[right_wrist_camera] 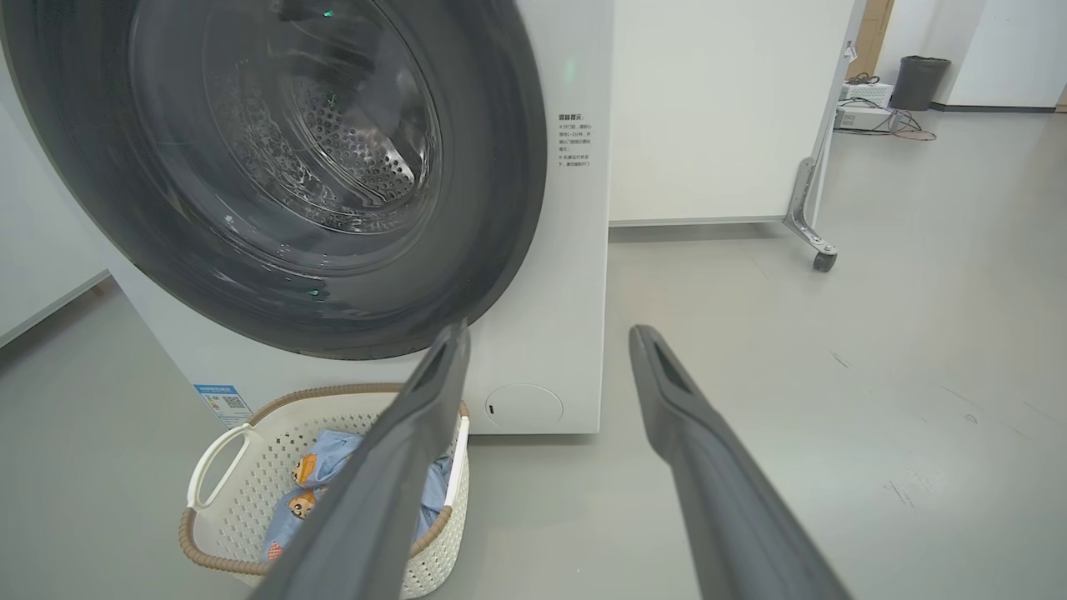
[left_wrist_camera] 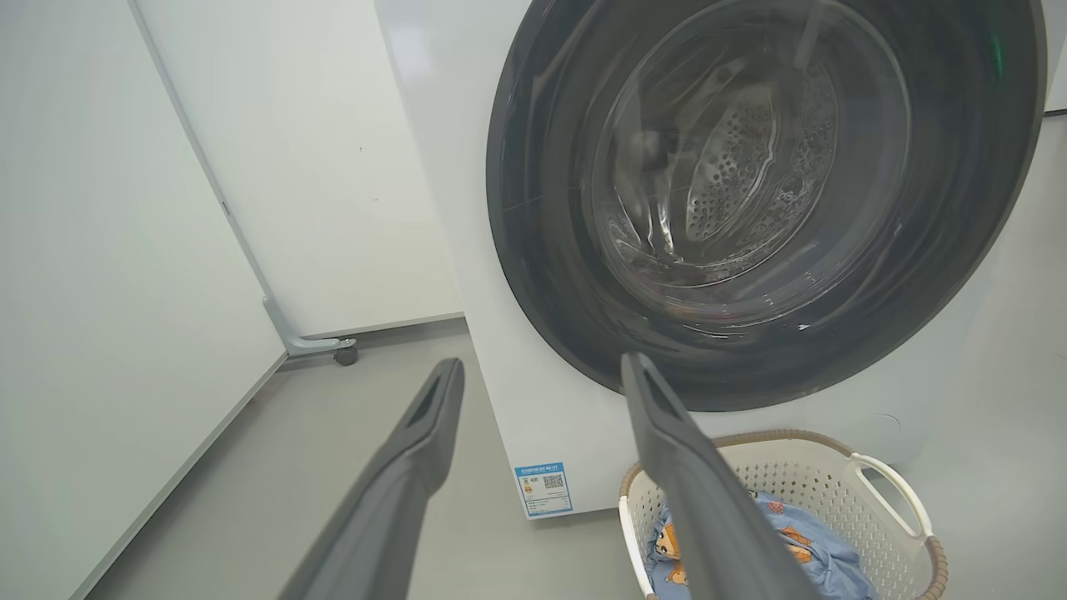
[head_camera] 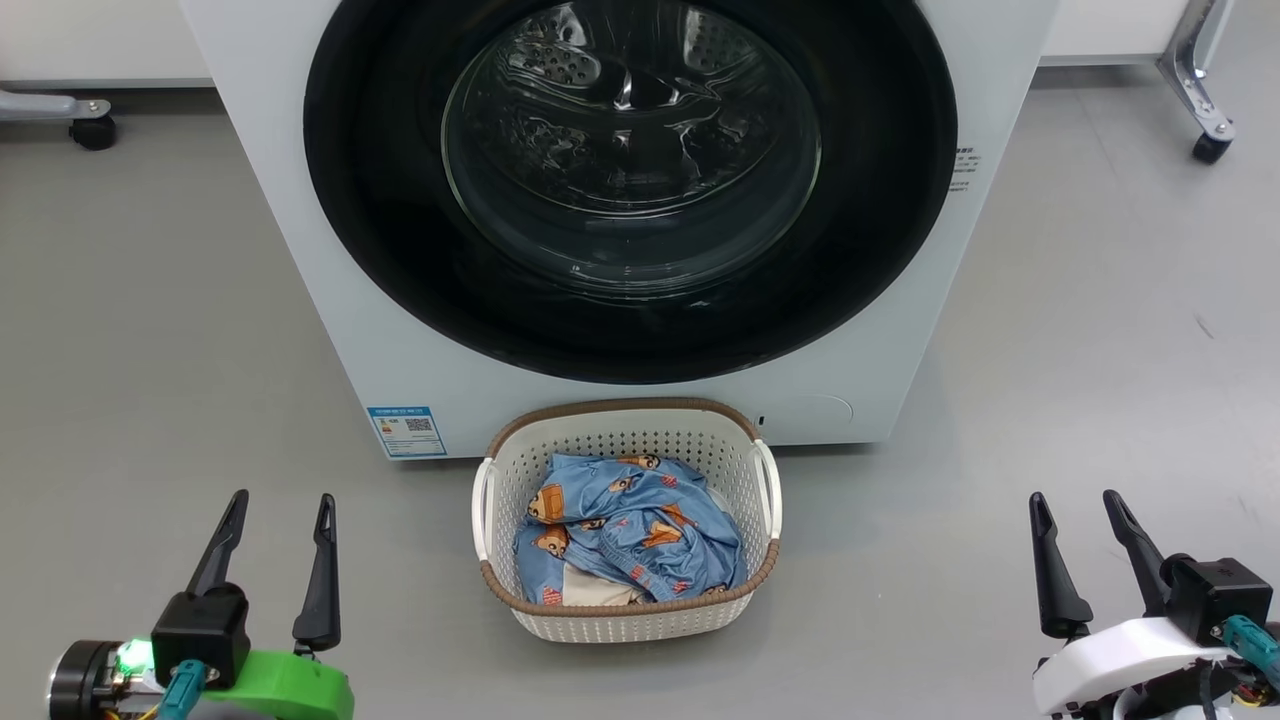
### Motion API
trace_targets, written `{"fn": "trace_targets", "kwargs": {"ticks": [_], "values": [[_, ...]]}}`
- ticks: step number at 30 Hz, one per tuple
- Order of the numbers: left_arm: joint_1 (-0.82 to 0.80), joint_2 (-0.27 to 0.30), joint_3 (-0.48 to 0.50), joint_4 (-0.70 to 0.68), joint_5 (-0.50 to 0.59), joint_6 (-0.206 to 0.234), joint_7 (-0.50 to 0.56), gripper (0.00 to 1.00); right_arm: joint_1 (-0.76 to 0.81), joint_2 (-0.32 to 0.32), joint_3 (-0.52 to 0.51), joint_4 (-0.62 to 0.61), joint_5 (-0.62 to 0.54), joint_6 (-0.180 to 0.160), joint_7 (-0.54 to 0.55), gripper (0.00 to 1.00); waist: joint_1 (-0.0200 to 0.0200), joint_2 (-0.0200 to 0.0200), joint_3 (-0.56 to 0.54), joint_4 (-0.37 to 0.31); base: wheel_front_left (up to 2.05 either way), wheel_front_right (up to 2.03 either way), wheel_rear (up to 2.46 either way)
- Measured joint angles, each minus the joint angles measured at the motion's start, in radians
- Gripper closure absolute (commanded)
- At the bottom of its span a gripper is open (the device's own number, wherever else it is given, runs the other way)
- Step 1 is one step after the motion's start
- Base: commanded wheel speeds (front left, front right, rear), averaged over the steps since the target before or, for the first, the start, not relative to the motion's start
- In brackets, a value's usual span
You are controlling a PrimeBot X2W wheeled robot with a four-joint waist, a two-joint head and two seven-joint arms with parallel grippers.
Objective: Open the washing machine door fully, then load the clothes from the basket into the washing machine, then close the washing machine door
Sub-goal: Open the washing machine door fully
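Centrally, the basket (head_camera: 625, 622) sits between both spread jaws, untouched.

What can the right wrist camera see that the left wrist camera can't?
Right wrist view's own: the right tool, open, a dark bin far off across the floor, and a small printed label on the white washing machine.
Left wrist view's own: the left tool, open, and tall white panels meeting in a corner.
Both share: the washing machine door, shut, the blue sticker, and the basket holding the bear-print clothes.
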Motion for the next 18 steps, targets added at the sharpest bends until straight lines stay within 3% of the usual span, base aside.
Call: {"fn": "trace_targets", "kwargs": {"ticks": [18], "values": [[0.000,-0.010,0.008,-0.001,0.000,0.000,0.000,0.00,0.000,-0.005,0.012,0.003,0.007,0.000,0.000,0.00,0.0000,0.0000,0.006,0.000,0.36,0.76,-1.12]]}}
